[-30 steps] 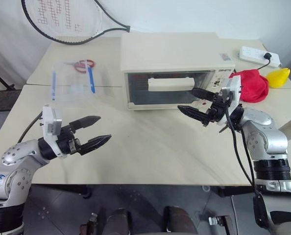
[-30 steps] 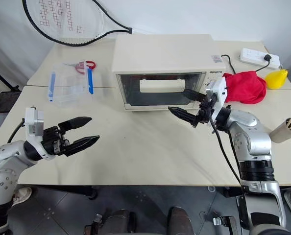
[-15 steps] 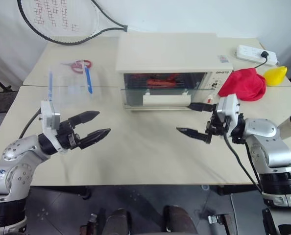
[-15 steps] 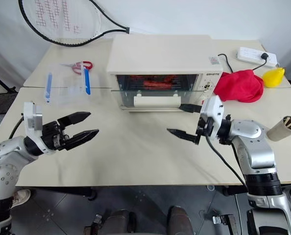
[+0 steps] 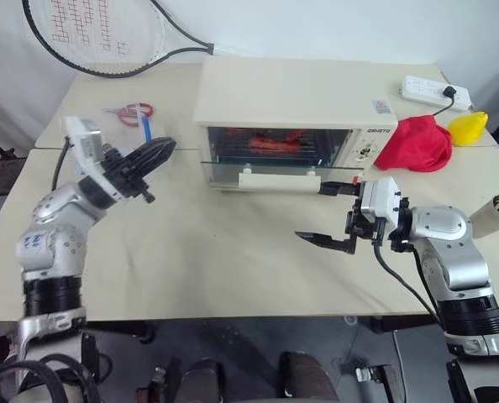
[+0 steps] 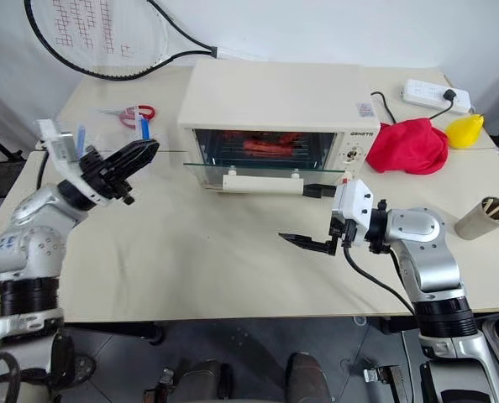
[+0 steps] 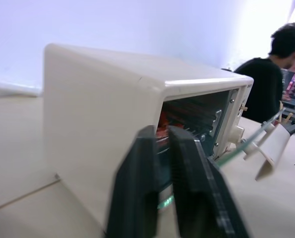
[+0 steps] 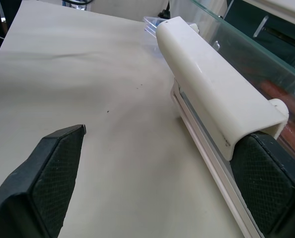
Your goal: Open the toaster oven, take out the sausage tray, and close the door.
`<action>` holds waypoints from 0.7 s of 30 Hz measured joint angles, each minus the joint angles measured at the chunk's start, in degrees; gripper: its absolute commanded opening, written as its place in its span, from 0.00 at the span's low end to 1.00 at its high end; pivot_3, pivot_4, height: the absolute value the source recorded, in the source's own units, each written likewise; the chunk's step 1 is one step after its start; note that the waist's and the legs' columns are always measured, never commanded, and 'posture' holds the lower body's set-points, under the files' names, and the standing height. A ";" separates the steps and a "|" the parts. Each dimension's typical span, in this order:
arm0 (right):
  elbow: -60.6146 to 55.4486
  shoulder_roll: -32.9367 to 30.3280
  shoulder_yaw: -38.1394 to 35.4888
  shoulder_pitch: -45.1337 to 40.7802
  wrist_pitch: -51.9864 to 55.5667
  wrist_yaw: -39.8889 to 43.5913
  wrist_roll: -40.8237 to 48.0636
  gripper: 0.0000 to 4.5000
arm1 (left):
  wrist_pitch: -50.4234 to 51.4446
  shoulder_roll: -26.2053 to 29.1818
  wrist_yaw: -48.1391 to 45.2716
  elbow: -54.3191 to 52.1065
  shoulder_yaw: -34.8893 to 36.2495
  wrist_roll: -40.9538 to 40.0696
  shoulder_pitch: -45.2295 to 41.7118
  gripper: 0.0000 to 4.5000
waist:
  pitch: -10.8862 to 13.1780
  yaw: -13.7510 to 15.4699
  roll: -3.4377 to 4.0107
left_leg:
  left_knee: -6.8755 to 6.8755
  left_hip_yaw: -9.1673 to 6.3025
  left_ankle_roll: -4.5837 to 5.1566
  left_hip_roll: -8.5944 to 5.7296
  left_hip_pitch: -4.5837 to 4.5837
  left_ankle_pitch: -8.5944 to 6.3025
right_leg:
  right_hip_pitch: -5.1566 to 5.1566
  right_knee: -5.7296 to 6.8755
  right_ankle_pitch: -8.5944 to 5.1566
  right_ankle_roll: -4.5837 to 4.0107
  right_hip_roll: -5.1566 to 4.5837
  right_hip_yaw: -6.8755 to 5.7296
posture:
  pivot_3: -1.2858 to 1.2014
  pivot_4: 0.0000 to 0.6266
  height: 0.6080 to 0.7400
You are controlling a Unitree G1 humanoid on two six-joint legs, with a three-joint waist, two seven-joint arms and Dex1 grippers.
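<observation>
The cream toaster oven [image 5: 287, 88] stands at the table's middle. Its glass door [image 5: 266, 165] hangs partly open, at a slant, with the bar handle [image 5: 279, 179] at the front edge. Inside, the sausage tray [image 5: 270, 141] shows as red sausages on a rack. My right gripper [image 5: 325, 214] is open at the handle's right end, one finger [image 8: 266, 188] just under that end, the other finger [image 8: 53, 168] over bare table. My left gripper [image 5: 153, 155] is shut on nothing, raised off the oven's left side and pointing at it.
A tennis racket [image 5: 90, 34] lies at the back left. A clear plastic box [image 5: 115, 126] and red scissors [image 5: 136, 111] sit behind my left gripper. A red cloth [image 5: 417, 143], a power strip [image 5: 426, 91] and a yellow object [image 5: 468, 128] lie right of the oven. A person [image 7: 266, 84] sits beyond.
The door has swung down from shut to partly open. My right gripper drew back toward me and lower. My left gripper shut and rose forward toward the oven's left side.
</observation>
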 measured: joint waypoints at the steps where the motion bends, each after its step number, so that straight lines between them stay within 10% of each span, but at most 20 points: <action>1: -0.01 0.01 0.03 0.00 -0.03 0.02 0.00 1.00 | -0.44 -0.33 -0.45 0.52 -0.54 0.39 -0.41 0.00 | 0.00 -0.05 0.00 | 0.00 0.02 0.00 0.00 0.00 0.00 | 0.00 0.00 0.00 0.00 0.00 0.00 | 0.52 0.24 1.00; 12: -2.81 -1.02 -0.46 7.02 0.04 -1.89 -0.50 1.00 | -5.53 -6.73 -8.85 5.67 -9.96 6.75 -4.25 0.00 | 0.02 0.24 -0.03 | 0.06 0.16 0.00 0.00 -0.01 0.00 | 0.08 -0.01 0.00 0.00 -0.01 -0.10 | 0.52 0.24 1.00; 21: -10.92 -2.90 -14.90 34.34 -0.05 -11.31 -1.60 1.00 | -8.39 -5.99 -15.48 6.54 -15.30 11.63 -1.83 0.00 | 0.02 2.95 -0.03 | 0.06 0.14 0.01 -0.03 0.05 0.00 | 0.21 -0.08 0.00 0.00 0.00 -0.12 | 0.52 0.24 1.00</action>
